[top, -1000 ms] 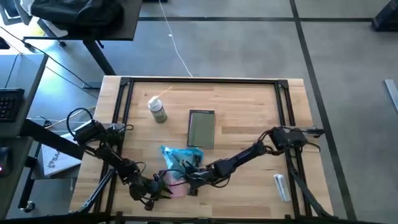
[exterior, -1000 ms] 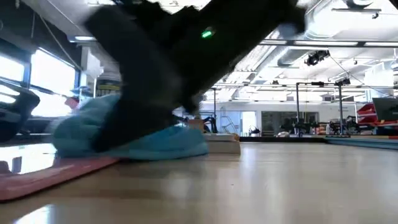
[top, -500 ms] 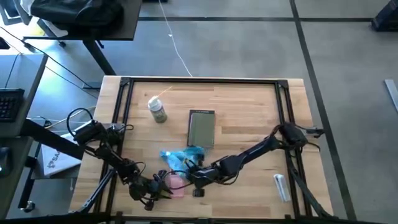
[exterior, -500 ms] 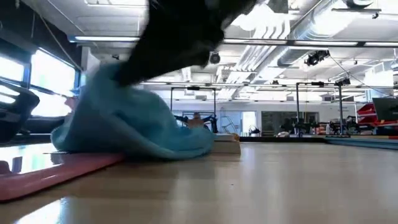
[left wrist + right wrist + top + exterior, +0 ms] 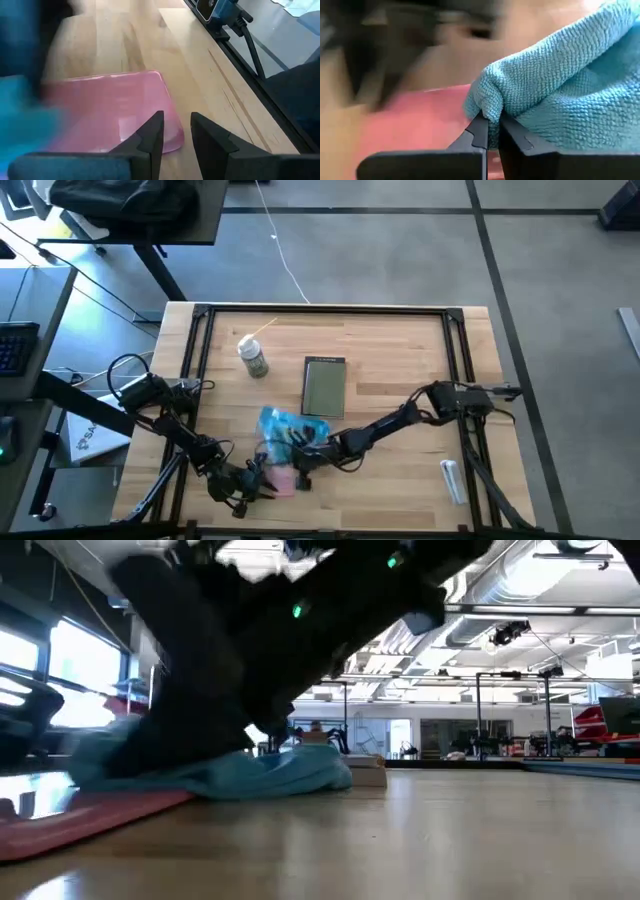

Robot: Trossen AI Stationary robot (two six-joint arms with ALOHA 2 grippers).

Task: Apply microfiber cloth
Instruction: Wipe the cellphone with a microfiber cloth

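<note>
While pinched: microfiber cloth (image 5: 560, 85) btwn right gripper (image 5: 492, 131) fingers.

Microfiber cloth (image 5: 560, 85): soft turquoise fabric with a nubby, looped pile, matt. Phone (image 5: 107, 112): smooth pink surface with a glossy sheen. Table (image 5: 200, 65): pale wood, visible grain, satin finish. Right gripper (image 5: 491, 131) fingers (image 5: 479, 131): dark, smooth, matt, plastic-looking.
</note>
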